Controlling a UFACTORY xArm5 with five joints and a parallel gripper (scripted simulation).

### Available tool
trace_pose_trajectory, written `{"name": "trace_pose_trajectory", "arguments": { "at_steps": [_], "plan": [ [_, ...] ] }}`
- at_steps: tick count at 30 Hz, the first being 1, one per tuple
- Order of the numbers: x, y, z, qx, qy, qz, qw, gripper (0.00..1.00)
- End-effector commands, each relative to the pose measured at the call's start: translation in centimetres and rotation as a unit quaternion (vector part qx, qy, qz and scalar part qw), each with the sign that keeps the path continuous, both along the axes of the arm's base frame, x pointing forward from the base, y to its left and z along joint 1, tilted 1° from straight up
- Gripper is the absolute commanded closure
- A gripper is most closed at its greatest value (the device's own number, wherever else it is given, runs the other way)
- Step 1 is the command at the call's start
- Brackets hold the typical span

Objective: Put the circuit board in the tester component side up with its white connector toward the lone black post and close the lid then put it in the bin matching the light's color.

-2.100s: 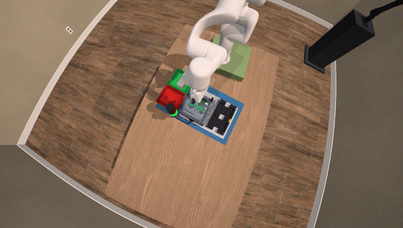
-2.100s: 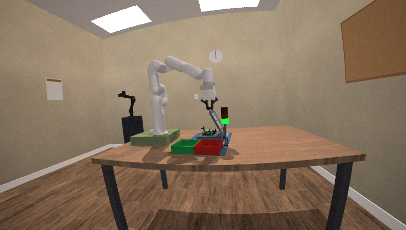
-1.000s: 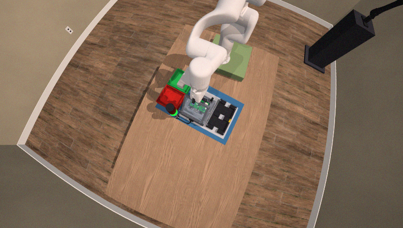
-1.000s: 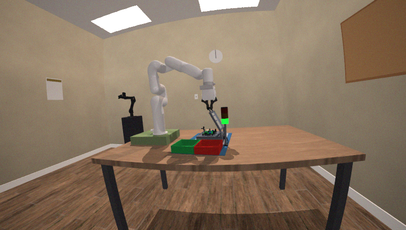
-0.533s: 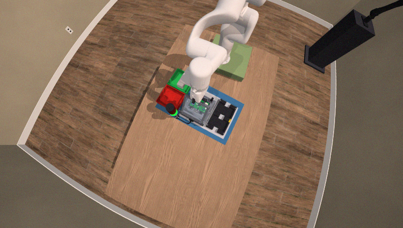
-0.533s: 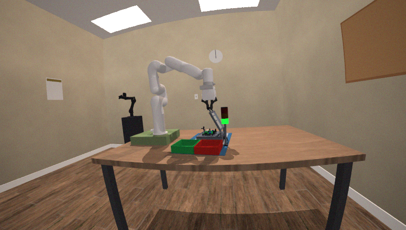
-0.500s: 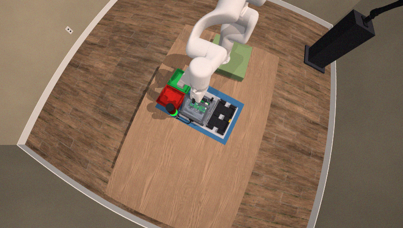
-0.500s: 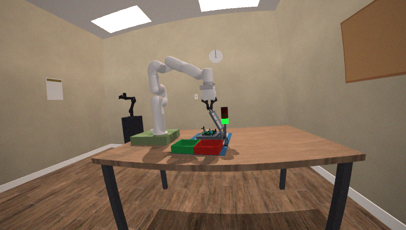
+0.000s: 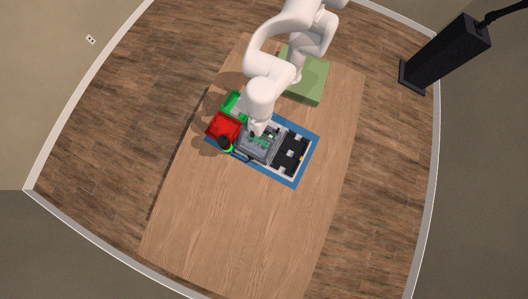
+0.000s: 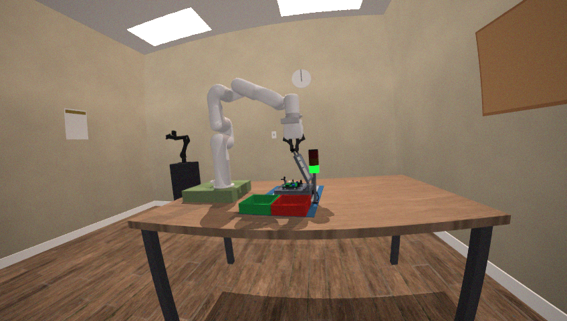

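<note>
The green circuit board [image 9: 263, 141] lies in the tester [image 9: 259, 145]; it also shows in the exterior view [image 10: 292, 184]. The tester's clear lid [image 10: 302, 166] stands raised and tilted. My gripper [image 10: 294, 150] is shut on the lid's top edge, high above the board; it also shows in the top view [image 9: 255, 134]. The signal light [image 10: 313, 168] glows green; it also shows in the top view [image 9: 225, 143]. The green bin [image 10: 258, 204] and the red bin [image 10: 291, 204] stand side by side in front of the tester.
The black tray [image 9: 291, 152] sits on the blue mat [image 9: 292, 174] beside the tester. The arm's green base block [image 10: 216, 190] is at the table's back left. A black pedestal [image 10: 184, 178] stands on the floor behind the table.
</note>
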State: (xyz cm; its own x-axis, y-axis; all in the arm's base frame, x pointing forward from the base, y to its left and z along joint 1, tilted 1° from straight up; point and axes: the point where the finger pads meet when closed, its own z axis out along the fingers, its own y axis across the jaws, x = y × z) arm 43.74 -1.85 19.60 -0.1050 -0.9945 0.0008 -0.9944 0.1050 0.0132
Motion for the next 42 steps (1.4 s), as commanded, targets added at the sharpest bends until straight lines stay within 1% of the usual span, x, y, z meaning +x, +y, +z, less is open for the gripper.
{"name": "trace_pose_trajectory", "arguments": {
  "at_steps": [1,11,19,27,28,42],
  "plan": [
    [1.5,-0.2,0.8,0.000,-0.002,0.000,1.000,1.00],
    [4.5,-0.5,1.7,0.000,-0.002,0.000,1.000,1.00],
    [5.2,-0.6,1.8,0.000,-0.002,0.000,1.000,1.00],
    [5.3,-0.6,1.8,0.000,-0.002,0.000,1.000,1.00],
    [5.3,-0.6,1.8,0.000,-0.002,0.000,1.000,0.72],
    [5.3,-0.6,1.8,0.000,-0.002,0.000,1.000,0.72]
  ]
}}
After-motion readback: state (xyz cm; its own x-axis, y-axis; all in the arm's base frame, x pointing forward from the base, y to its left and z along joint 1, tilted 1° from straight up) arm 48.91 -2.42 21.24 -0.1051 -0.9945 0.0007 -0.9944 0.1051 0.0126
